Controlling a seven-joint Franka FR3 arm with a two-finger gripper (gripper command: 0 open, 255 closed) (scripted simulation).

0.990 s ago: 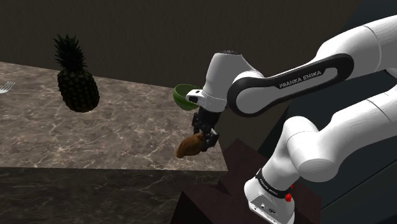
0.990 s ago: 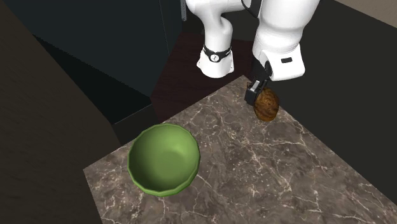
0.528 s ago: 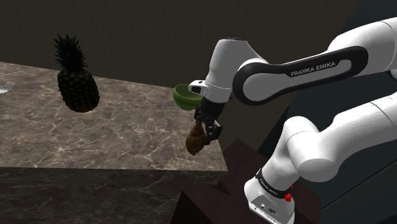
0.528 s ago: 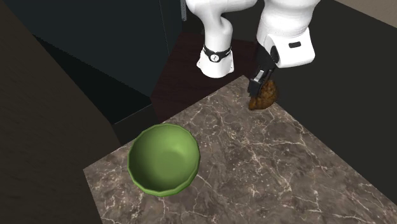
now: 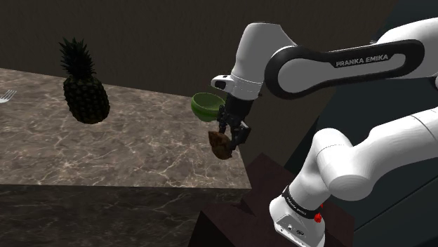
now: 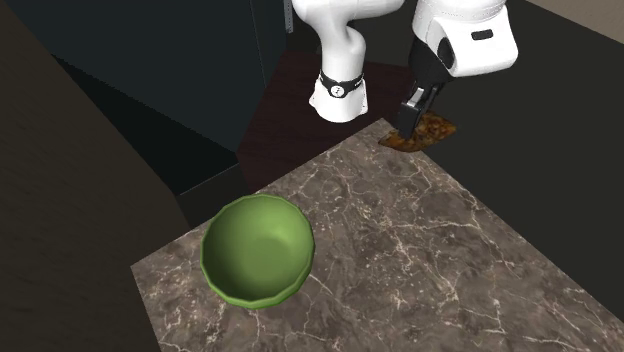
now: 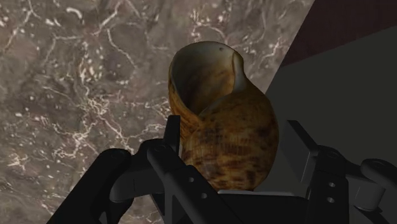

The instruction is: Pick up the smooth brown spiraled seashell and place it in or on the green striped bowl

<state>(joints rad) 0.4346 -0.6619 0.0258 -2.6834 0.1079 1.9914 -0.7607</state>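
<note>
- My gripper (image 5: 227, 138) pinches the brown spiraled seashell (image 7: 224, 121) between both fingers, with the shell's open mouth pointing away from my palm.
- The shell hangs above the corner of the marble counter (image 6: 430, 270), the corner beside my dark maroon stand (image 5: 235, 210).
- Below my fingers the stone is brown-grey with pale veins. Past its edge there is flat dark ground.
- The green bowl (image 6: 257, 248) sits on the same slab, well apart from my fingers, close to the counter's edge.
- Farther out from the gripper a pineapple (image 5: 84, 91) rests on the counter, and beyond it is a white fork (image 5: 5, 96).
- A plain, dim wall (image 5: 154, 35) backs the counter — nothing on it.
</note>
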